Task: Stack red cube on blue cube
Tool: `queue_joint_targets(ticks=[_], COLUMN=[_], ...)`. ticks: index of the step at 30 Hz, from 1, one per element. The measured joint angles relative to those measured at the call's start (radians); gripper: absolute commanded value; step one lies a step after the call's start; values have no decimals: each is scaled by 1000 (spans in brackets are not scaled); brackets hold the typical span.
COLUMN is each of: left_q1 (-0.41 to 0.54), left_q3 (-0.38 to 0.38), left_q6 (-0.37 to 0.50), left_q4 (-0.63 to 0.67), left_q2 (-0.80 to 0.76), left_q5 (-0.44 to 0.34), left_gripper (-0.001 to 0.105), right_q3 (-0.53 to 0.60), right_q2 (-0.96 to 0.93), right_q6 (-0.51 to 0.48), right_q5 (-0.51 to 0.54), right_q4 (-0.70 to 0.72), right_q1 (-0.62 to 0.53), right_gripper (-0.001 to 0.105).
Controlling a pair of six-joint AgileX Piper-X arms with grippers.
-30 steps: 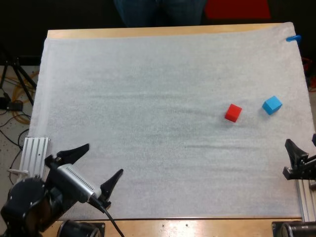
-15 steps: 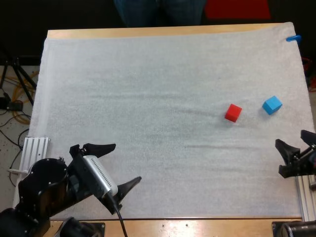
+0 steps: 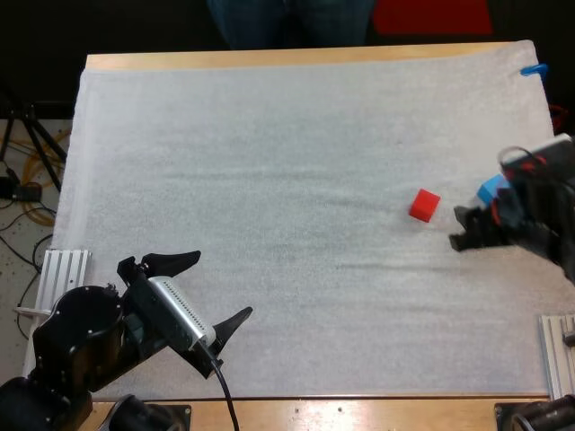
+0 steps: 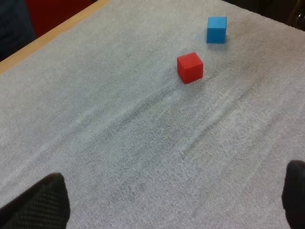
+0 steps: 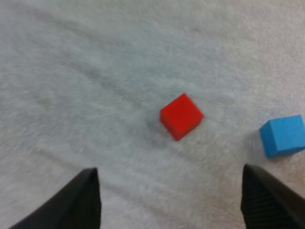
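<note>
The red cube (image 3: 424, 205) lies on the white mat right of centre, with the blue cube (image 3: 490, 189) just to its right, partly covered by my right arm. My right gripper (image 3: 456, 228) hovers open just to the right of and nearer than the red cube. In the right wrist view the red cube (image 5: 181, 116) and blue cube (image 5: 283, 135) lie ahead of the spread fingers (image 5: 81, 200). My left gripper (image 3: 220, 285) stands open near the mat's front left, far from both cubes. In the left wrist view the red cube (image 4: 190, 67) and blue cube (image 4: 217, 29) show in the distance.
A person's legs (image 3: 287, 18) stand beyond the table's far side. Metal rails sit at the front left (image 3: 65, 278) and front right (image 3: 559, 346) of the mat. Bare mat stretches across the middle and left.
My right arm has swung up from the front right edge and inward, now reaching over the blue cube toward the red one. My left gripper shifted only slightly.
</note>
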Motion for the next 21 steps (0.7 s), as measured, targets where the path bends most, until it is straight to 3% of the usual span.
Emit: queue_joint_targets(ticks=[7, 21], left_q1=[0, 0], left_q3=[0, 0], left_q6=[0, 0], left_q4=[0, 0], left_q2=[0, 0], left_q5=[-1, -1], left_gripper=[87, 87], right_q3=[-100, -199], right_q2=[259, 634], right_q6=[0, 10], right_q5=[48, 64], right_q4=[-9, -116], right_q1=[10, 10], right_gripper=[74, 74])
